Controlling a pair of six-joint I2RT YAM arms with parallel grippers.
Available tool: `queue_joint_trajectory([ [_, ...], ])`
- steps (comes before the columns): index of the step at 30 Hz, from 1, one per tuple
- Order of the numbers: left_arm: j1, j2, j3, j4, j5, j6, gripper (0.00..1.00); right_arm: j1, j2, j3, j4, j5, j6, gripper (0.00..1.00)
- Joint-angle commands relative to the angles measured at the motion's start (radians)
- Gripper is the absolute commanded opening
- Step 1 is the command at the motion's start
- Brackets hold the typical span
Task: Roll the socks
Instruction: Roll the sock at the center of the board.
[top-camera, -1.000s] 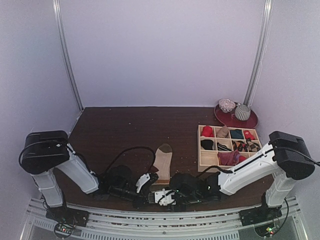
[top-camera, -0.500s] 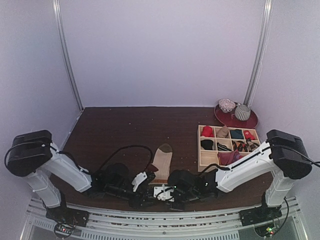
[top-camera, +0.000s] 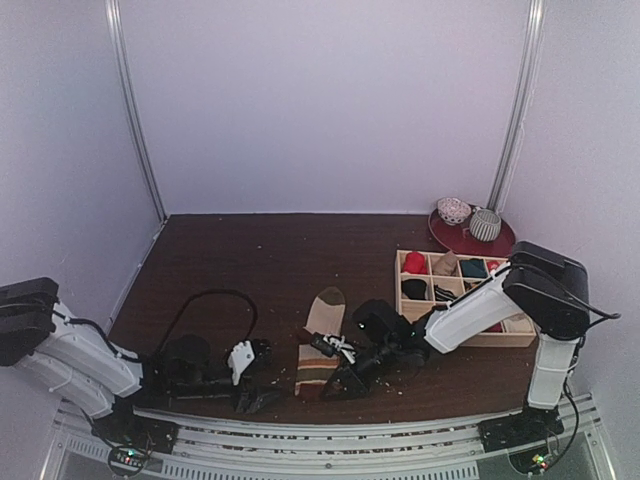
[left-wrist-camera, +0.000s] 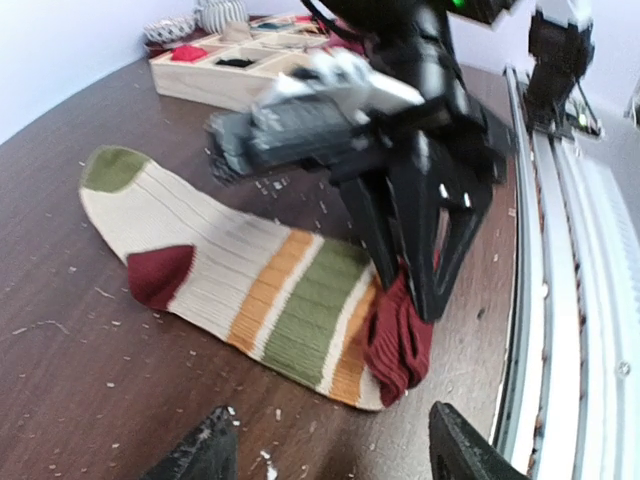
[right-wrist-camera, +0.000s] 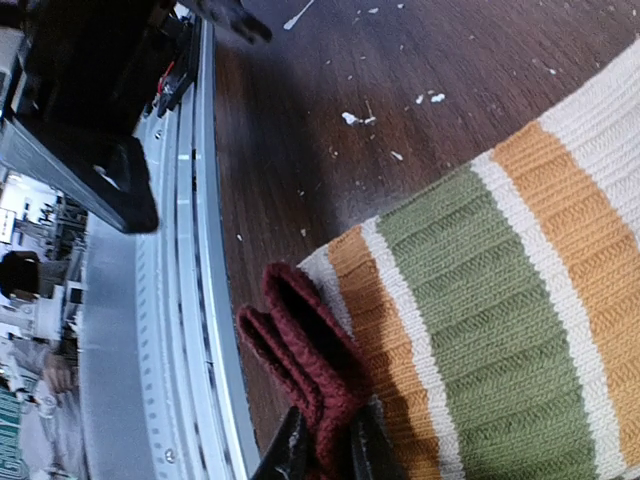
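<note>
One long tan sock (top-camera: 323, 335) lies flat near the table's front edge, toe pointing away. The left wrist view shows its green toe, maroon heel, orange and green stripes (left-wrist-camera: 285, 300) and a folded maroon cuff (left-wrist-camera: 398, 340). My right gripper (top-camera: 340, 377) is shut on that cuff; its fingertips pinch the maroon fold (right-wrist-camera: 300, 335) from the sock's near end. In its own view the right gripper (right-wrist-camera: 328, 452) holds the fold just above the front rail. My left gripper (top-camera: 260, 376) stands open to the left of the sock, apart from it. Its fingers (left-wrist-camera: 205, 455) frame bare table.
A wooden compartment tray (top-camera: 404, 322) with small rolled bundles (top-camera: 414, 262) stands right of the sock. Behind it a red plate (top-camera: 502, 243) carries two patterned balls (top-camera: 453, 210). A black cable loop (top-camera: 215, 296) lies at the left. A metal rail (top-camera: 300, 438) runs along the front edge.
My left gripper has opened and drawn back to the left, away from the sock. My right gripper has closed on the maroon cuff, and the striped end now shows.
</note>
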Motion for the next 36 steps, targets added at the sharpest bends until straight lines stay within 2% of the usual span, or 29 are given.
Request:
queue_joint_trajectory([
  [1,-0.024,0.172,0.058,0.2,0.033,0.072,0.64,-0.037,0.099,-0.042,-0.114,-0.101,0.159,0.14],
  [4,-0.036,0.24,0.093,0.259,0.076,0.085,0.64,-0.053,0.126,-0.045,-0.104,-0.101,0.19,0.14],
  [12,-0.042,0.326,0.165,0.257,0.115,0.097,0.64,-0.072,0.136,-0.035,-0.128,-0.078,0.186,0.14],
  [20,-0.041,0.461,0.21,0.228,0.129,0.039,0.56,-0.077,0.148,-0.035,-0.104,-0.086,0.19,0.14],
  [22,-0.042,0.476,0.212,0.223,0.144,0.027,0.47,-0.076,0.15,-0.039,-0.101,-0.086,0.19,0.14],
  [29,-0.041,0.488,0.228,0.187,0.162,0.014,0.02,-0.077,0.151,-0.047,-0.089,-0.081,0.185,0.14],
  [32,-0.04,0.497,0.252,0.137,0.14,-0.011,0.0,-0.077,0.135,-0.043,-0.096,-0.067,0.167,0.15],
  [36,-0.014,0.511,0.309,-0.059,0.139,-0.128,0.0,-0.077,0.043,-0.037,-0.12,-0.033,0.087,0.24],
])
